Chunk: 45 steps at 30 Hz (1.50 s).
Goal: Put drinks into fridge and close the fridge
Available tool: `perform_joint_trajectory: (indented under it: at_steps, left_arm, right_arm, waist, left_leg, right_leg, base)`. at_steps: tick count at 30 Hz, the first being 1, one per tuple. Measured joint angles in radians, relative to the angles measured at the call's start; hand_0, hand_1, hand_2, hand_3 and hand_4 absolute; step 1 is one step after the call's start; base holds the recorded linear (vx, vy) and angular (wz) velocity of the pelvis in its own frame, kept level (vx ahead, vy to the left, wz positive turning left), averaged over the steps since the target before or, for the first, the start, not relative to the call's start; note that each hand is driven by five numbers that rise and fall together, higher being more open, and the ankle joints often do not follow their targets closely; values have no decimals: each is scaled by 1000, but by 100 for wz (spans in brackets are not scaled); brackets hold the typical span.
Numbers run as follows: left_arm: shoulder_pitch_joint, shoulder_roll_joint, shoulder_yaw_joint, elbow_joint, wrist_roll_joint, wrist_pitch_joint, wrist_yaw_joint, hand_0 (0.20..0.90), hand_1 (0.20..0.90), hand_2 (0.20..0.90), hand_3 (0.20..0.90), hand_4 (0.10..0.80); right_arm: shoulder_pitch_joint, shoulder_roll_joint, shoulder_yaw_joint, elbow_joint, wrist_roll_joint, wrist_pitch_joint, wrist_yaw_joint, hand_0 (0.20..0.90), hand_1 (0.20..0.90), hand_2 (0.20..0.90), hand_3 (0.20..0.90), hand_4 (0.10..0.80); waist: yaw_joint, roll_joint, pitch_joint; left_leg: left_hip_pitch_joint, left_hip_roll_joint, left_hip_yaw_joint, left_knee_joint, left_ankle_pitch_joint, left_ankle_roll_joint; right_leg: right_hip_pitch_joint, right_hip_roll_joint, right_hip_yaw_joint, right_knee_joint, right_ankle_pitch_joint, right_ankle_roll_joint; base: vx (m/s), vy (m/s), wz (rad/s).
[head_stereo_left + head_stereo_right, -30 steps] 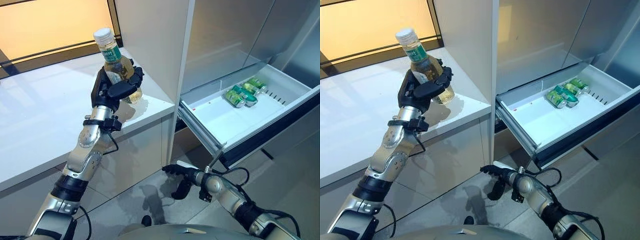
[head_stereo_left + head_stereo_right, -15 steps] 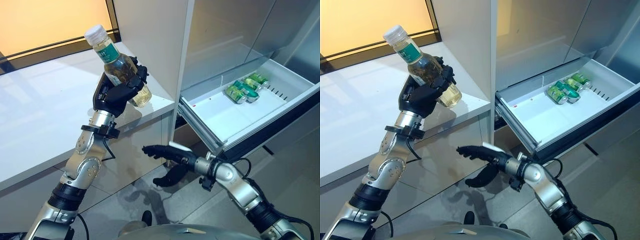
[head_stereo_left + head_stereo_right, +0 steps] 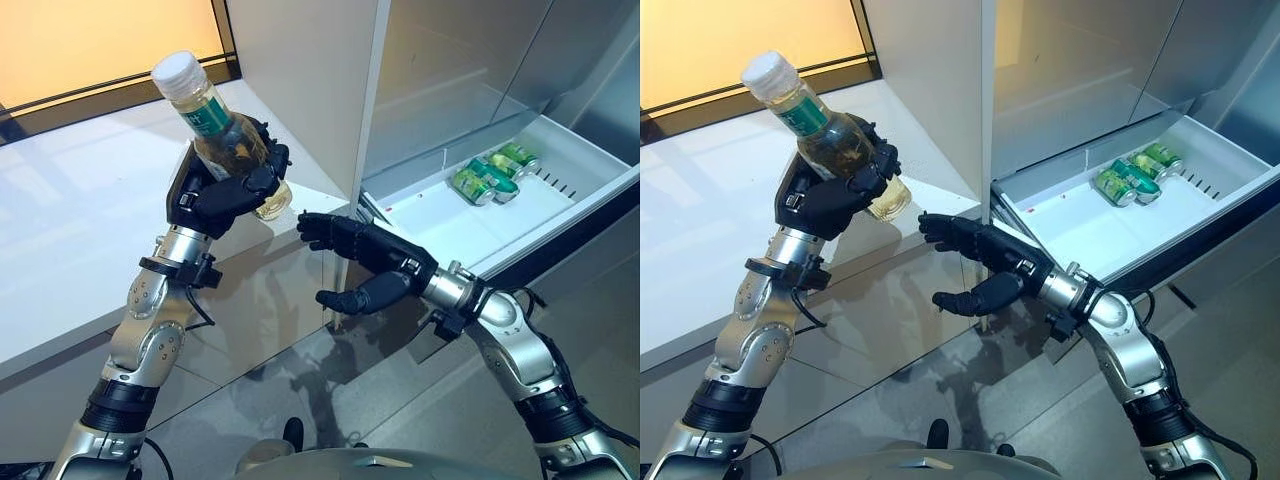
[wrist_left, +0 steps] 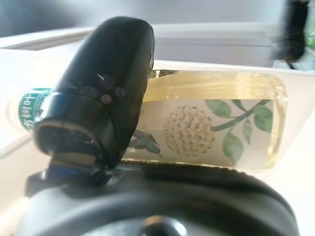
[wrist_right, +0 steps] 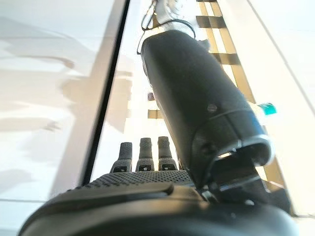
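My left hand (image 3: pixel 222 190) is shut on a clear bottle (image 3: pixel 218 138) of pale yellow drink with a white cap and a green label, held tilted above the white counter's (image 3: pixel 70 240) right end. In the left wrist view the thumb (image 4: pixel 98 103) curls over the bottle (image 4: pixel 211 125). My right hand (image 3: pixel 362 250) is open, fingers straight, just right of the bottle's base and apart from it. The fridge drawer (image 3: pixel 480 225) stands pulled out at the right, with green cans (image 3: pixel 488 178) lying at its back.
A white cabinet wall (image 3: pixel 310 80) rises between the counter and the fridge. The steel fridge interior (image 3: pixel 450 70) lies above the drawer. Grey tiled floor (image 3: pixel 330 400) lies below.
My right hand has risen from low near the floor up to the bottle's base. My left hand has tipped the bottle further left and shifted slightly back toward me.
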State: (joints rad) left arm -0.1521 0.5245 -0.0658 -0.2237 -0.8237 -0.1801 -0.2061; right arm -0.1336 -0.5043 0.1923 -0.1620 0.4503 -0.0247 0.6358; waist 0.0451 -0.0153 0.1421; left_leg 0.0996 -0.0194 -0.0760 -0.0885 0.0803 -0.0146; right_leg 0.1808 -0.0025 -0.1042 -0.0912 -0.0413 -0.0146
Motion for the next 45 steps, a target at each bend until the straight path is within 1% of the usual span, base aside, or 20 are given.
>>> perform_joint_trajectory:
  at_steps: [11,13,15,20,25,30,33,40,42,45]
  left_arm:
    - [0,0,-7,0,3,0,-62,300,300,300,200,100]
    - [0,4,-10,0,36,0,-65,300,300,300,200,100]
    - [-1,21,-17,0,69,0,-65,300,300,300,200,100]
    - [-2,86,-29,0,196,0,-76,300,300,300,200,100]
    - [-16,139,-57,1,259,0,-109,300,300,300,200,100]
    - [-18,161,-58,1,278,0,-116,300,300,300,200,100]
    - [-24,163,-58,1,310,0,-116,300,300,300,200,100]
    - [-45,178,-58,2,328,0,-113,300,300,300,200,100]
    - [-58,183,-58,2,355,0,-109,300,300,300,200,100]
    - [-65,205,-58,3,357,1,-106,300,300,300,200,100]
  right_arm:
    - [-4,-8,-8,0,2,19,-98,900,900,900,900,800]
    - [-29,-22,5,0,3,28,-115,900,900,900,900,800]
    - [-57,-36,17,0,14,31,-121,900,900,900,900,800]
    - [-137,-35,20,0,108,37,-130,900,900,900,900,800]
    - [-199,-34,23,0,169,41,-131,900,900,900,900,800]
    - [-203,-34,36,0,200,60,-133,900,900,900,900,800]
    - [-205,-33,59,0,221,69,-138,900,900,900,900,800]
    - [-229,-35,62,0,228,79,-151,900,900,900,900,800]
    - [-239,-41,65,0,228,79,-157,900,900,900,900,800]
    - [-267,-66,90,0,228,79,-174,900,900,900,900,800]
  waist:
    - [-21,0,0]
    - [-21,0,0]
    - [-21,0,0]
    - [-19,0,0]
    - [-10,0,0]
    - [-2,0,0]
    - [5,0,0]
    - [7,0,0]
    - [7,0,0]
    - [5,1,0]
  left_leg:
    - [0,0,3,0,0,0]
    - [0,0,3,0,0,0]
    - [0,1,2,0,0,0]
    - [0,0,2,0,0,0]
    - [0,0,0,0,0,0]
    - [0,0,-1,0,0,0]
    - [0,0,-2,0,0,0]
    - [-1,-1,-7,0,0,0]
    - [-1,-1,-7,0,0,0]
    - [-1,-1,-6,0,0,0]
  right_leg:
    - [-1,0,4,0,0,0]
    - [-1,0,4,0,1,0]
    - [0,0,4,0,1,1]
    - [0,0,3,0,1,1]
    - [2,0,1,0,1,1]
    - [2,0,0,0,1,1]
    - [2,0,-2,0,1,0]
    - [4,0,-9,0,1,1]
    - [4,0,-9,0,1,1]
    - [4,0,-8,0,1,1]
  base:
    - [-1,0,0]
    - [0,0,0]
    - [0,0,0]
    - [0,0,0]
    - [0,0,0]
    - [0,0,0]
    - [0,0,0]
    - [-2,-1,1]
    - [0,0,0]
    - [0,0,0]
